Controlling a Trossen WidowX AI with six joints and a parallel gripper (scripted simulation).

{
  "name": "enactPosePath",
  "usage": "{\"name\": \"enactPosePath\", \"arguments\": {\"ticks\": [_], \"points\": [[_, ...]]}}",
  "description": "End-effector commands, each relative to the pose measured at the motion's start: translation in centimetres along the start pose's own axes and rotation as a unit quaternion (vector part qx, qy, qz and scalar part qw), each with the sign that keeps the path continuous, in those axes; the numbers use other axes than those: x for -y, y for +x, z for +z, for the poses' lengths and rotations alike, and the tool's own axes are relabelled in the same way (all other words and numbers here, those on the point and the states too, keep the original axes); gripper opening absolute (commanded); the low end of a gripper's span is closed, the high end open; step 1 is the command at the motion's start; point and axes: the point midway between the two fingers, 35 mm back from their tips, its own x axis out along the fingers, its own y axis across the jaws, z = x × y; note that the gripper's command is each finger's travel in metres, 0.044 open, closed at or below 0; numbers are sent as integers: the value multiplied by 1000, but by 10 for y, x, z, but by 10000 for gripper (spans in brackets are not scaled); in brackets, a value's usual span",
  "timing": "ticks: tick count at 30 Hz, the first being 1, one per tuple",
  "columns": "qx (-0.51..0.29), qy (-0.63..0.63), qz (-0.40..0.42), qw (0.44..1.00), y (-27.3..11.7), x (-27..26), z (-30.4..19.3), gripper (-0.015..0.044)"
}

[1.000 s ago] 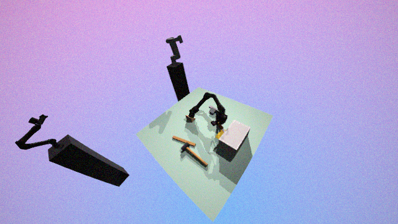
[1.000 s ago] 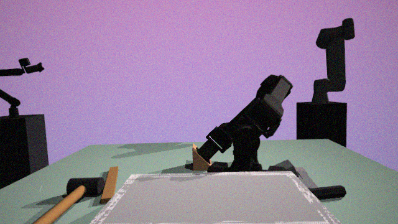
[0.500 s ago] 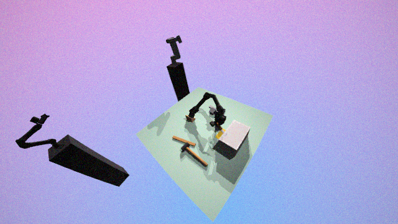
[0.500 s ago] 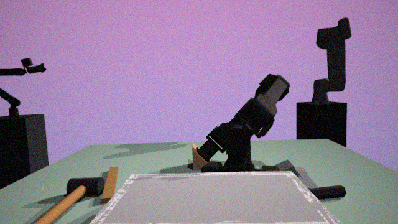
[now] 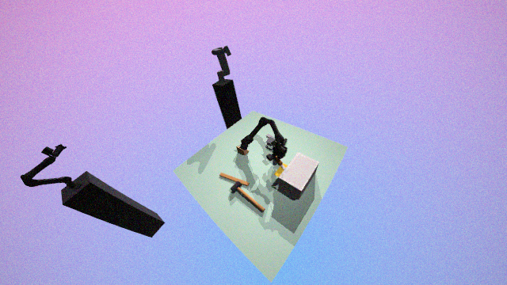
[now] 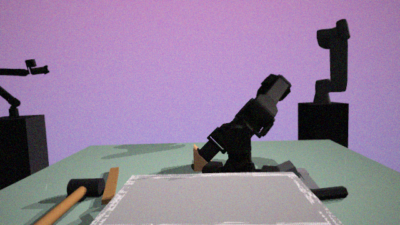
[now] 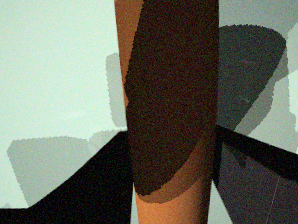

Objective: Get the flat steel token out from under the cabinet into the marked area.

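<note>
My gripper [image 5: 278, 158] [image 7: 165, 136] is shut on an orange-brown wooden handle [image 5: 280, 162] [image 7: 172, 210]. In the wrist view the handle runs up between the two black fingers, mostly in dark shadow. Its far end is out of view, so the kind of tool cannot be told. The gripper is low beside the front of the pale-topped cabinet [image 5: 299, 171] [image 6: 215, 200]. The yellow marked area [image 5: 279, 172] shows in part between gripper and cabinet. The token and the vent slots are not visible in any view. In the exterior view the cabinet hides the gripper's fingers.
A mallet with a black head [image 5: 236, 187] [image 6: 85, 187] and wooden handle lies on the green table [image 5: 222, 194]. A flat wooden stick [image 5: 234, 179] [image 6: 110, 185] lies beside it. A grey tool with a black handle [image 6: 331, 192] lies on the arm's other side. Two other arms stand on black pedestals off the table.
</note>
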Motion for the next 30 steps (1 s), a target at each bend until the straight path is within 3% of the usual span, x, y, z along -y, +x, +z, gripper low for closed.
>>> {"name": "enactPosePath", "arguments": {"ticks": [1,30], "points": [[-1,0,-2,1000,1,0,-6,0],[-2,0,-2,1000,1,1,-39,0]]}}
